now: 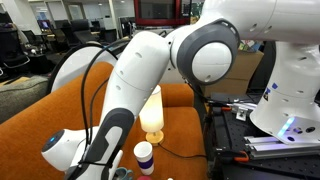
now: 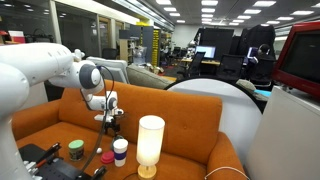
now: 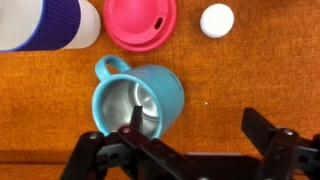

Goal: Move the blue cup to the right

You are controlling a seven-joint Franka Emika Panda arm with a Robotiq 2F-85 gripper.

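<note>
Fingers (image 3: 265,135) spread, grasping nothing, above teal metal-lined mug (image 3: 168,92); shift to white-topped, purple-banded blue cup (image 3: 40,25), straddle body squarely, clench gently.

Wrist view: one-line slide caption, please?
Open gripper poised over the teal mug on orange upholstery, with the blue cup, pink lid and white cap beyond.

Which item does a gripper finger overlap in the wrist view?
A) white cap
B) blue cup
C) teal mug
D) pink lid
C: in the wrist view, one finger of the open gripper crosses the mouth of the teal mug. The pink lid, white cap and blue cup lie apart from it along the top of the frame.
</note>
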